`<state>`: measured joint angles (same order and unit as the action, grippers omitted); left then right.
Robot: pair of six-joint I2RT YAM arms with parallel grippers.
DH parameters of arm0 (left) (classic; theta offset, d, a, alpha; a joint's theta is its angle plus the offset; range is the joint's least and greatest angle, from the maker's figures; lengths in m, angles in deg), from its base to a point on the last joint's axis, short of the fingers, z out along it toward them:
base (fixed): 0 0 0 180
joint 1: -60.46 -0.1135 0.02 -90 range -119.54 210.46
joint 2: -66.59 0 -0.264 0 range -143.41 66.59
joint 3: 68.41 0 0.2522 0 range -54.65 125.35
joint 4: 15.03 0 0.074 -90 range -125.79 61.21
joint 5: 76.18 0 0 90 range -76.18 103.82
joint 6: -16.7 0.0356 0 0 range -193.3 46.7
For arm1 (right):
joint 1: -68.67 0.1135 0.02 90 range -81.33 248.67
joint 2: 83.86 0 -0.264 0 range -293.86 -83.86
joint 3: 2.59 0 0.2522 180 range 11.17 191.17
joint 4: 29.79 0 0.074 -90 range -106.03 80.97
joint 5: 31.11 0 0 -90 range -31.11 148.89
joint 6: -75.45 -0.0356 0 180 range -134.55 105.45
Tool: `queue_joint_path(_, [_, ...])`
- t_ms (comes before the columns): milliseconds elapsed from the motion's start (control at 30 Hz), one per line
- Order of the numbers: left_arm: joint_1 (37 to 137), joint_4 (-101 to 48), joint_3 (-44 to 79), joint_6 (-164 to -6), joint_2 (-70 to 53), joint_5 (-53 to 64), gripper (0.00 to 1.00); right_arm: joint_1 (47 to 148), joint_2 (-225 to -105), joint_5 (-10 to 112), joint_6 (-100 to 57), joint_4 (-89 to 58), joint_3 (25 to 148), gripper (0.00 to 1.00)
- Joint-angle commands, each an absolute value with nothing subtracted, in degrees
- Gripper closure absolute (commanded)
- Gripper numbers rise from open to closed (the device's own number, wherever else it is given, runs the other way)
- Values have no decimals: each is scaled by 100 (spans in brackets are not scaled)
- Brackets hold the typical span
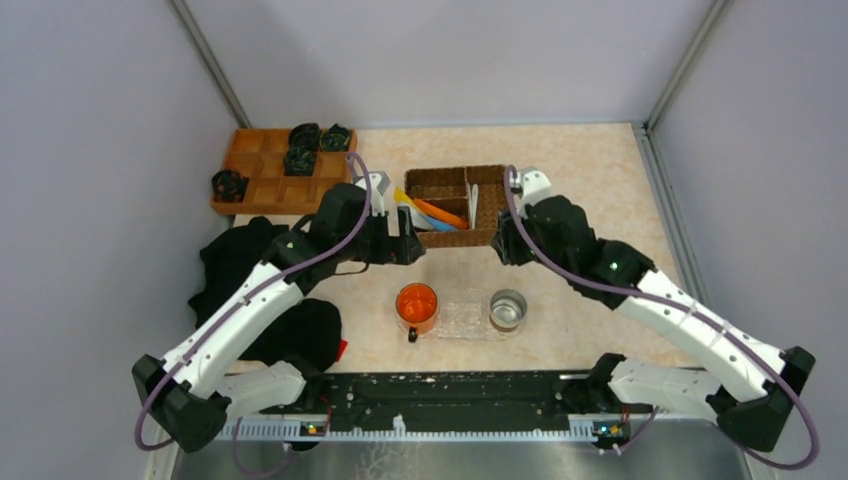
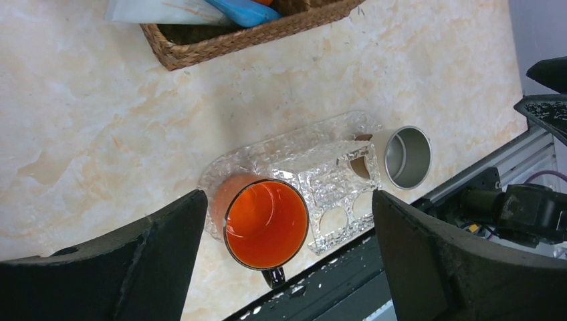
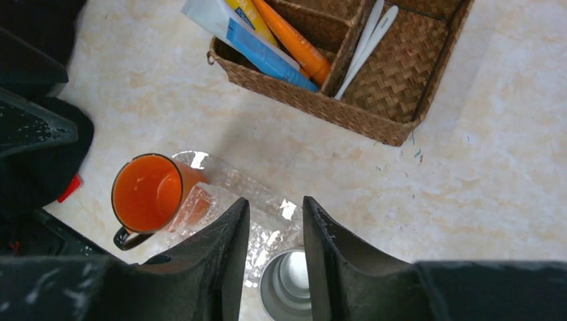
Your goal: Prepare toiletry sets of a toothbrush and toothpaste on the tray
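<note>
Within basket (image 3: 321, 107), tubes (image 3: 261, 50) and toothbrushes (image 3: 364, 43); tray (image 2: 267, 150) between mug (image 1: 417, 303) and cup (image 2: 408, 157) on surface (image 2: 100, 134); grey walls (image 1: 450, 50). Left hand (image 2: 287, 200) wide open, right hand (image 3: 275, 207) slightly, both empty.

The tray (image 1: 463, 318) sits near the front edge of the table (image 1: 600, 180); the mug (image 1: 417, 305) stands at its left end and the steel cup (image 1: 507, 310) at its right end. Behind them lies the wicker basket (image 1: 450, 238), with toothpaste tubes (image 3: 261, 50) in its left side and toothbrushes (image 3: 369, 47) in its right compartment. At the back left lies the wooden compartment tray (image 1: 262, 175), with small objects (image 1: 303, 148) in a few cells; a heap of cloth (image 1: 235, 265) lies left of the mug.
</note>
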<state>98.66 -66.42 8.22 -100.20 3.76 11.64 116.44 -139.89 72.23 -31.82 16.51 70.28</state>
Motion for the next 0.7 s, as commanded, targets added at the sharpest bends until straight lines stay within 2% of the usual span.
queue_joint_path(0, [9525, -6158, 522, -9989, 608, 717, 1, 11586, -14674, 6934, -2538, 1358, 7667, 67])
queue_joint_path(167, [9083, -6089, 57, -9929, 910, 497, 2, 11586, -15338, 6864, -2017, 1073, 7932, 65])
queue_joint_path(300, [8815, -6016, -290, -9922, 1207, 382, 3, 11586, -15844, 6956, -1611, 687, 8075, 55])
queue_joint_path(400, [8735, -5984, -463, -9944, 1334, 308, 3, 11589, -16234, 7075, -1482, 302, 8195, 51])
queue_joint_path(667, [8728, -5912, -782, -9992, 1443, 227, 3, 11592, -17544, 7236, -919, -464, 8930, 53])
